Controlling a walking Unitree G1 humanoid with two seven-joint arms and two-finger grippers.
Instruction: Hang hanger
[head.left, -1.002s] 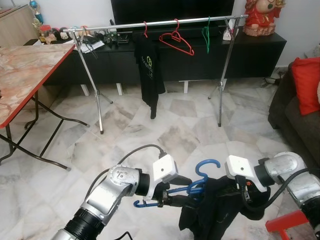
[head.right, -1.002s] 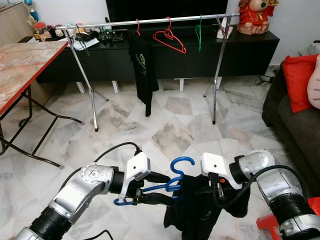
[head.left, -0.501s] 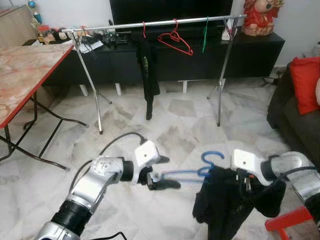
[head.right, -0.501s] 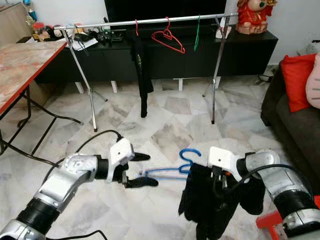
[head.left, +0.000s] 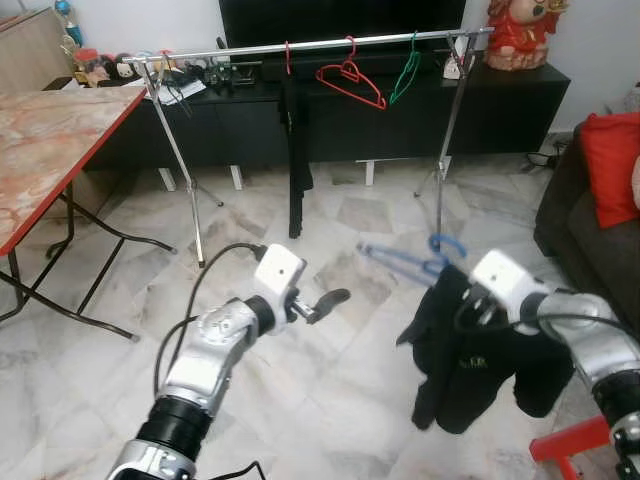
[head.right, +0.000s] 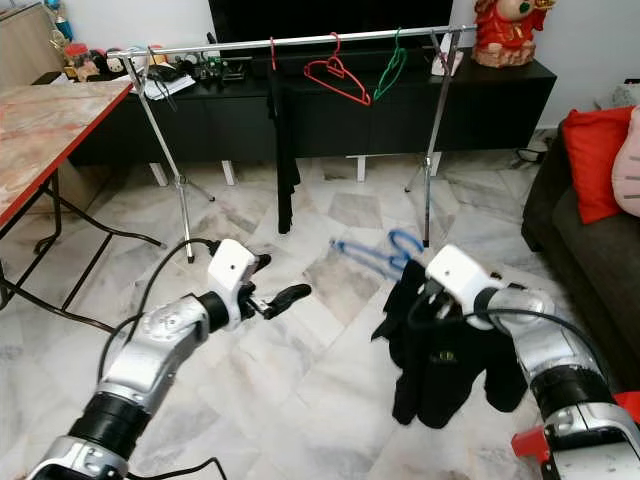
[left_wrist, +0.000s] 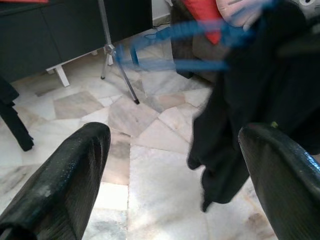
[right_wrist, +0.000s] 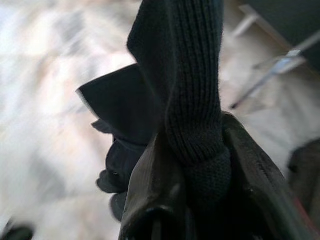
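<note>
The right hand (head.right: 432, 300) is clamped on a fold of the black knitted garment (head.right: 440, 355), which hangs from the blue plastic hanger (head.right: 385, 252). Hanger and garment are held in the air above the marble floor (head.right: 300, 370), well short of the silver metal clothes rail (head.right: 300, 40) that stands in front of the black cabinet (head.right: 500, 100). The left hand (head.right: 272, 296) is spread wide, with nothing between its fingers (left_wrist: 65, 180), and sits apart from the hanger.

The grip appears to be on cloth rather than on the hanger itself, so the hanger could swing or tilt, and the garment could slide off one shoulder and drop to the floor. The hanger is blurred in every view, which suggests it is swinging; a swinging hook would be hard to land on the thin rail. The rail already carries a hanging black shirt (head.right: 284, 140), a red wire hanger (head.right: 335, 78) and a green hanger (head.right: 388, 70), so the new hook could catch on one of these if aimed too close.

No container is clearly in play here; the items on the cabinet top are too small to make out.
</note>
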